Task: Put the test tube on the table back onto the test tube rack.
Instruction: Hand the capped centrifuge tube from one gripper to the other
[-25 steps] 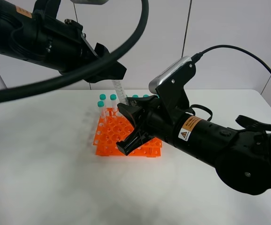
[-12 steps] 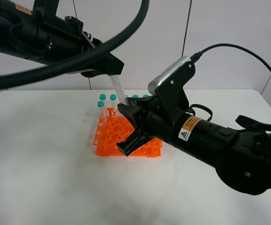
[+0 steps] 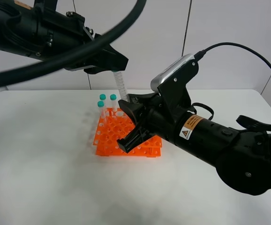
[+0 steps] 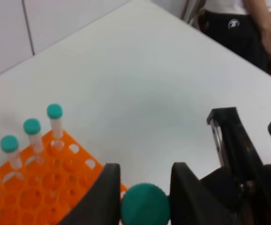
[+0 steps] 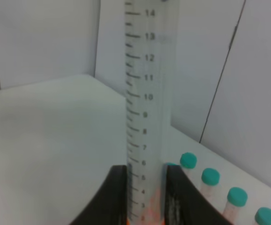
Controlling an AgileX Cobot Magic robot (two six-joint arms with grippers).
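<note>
**Test tube held over the rack, raised slightly, not yet seated**

Jaws: your left gripper [image 4: 145, 180] is closed to the width of the teal cap [image 4: 145, 206] and holds it on both sides. The test tube [image 5: 147, 93] hangs from that grip, nearly upright, its top leaning a little left. On your right gripper [image 5: 146, 171] the fingers [image 5: 119, 187] stand close on either side of the tube's lower end. Neither view lets you tell whether they press it or only flank it.

Position: the tube is in the air above the far side of the test tube rack [image 3: 108, 138]. Its tip is hidden behind the right gripper, so you cannot see whether it has met a hole.

Change: against one second ago, the left gripper has moved up and a little right, and more of the tube's length shows below it. The right gripper has shifted up slightly and now covers the caps that showed just right of the tube. Read this as lifting or re-aligning, not lowering; the insertion is probably the step ahead of you.

Surface: the orange rack sits toward the far middle of the plain white table [image 3: 41, 164], with racked tubes [image 3: 101, 105] in a row along its far edge.

Room: pale wall panels [image 3: 229, 28] stand behind the table. A black cable [image 3: 238, 49] arcs over the right arm. The left wrist view catches a person in dark clothing [image 4: 248, 23] beyond the table's edge.
</note>
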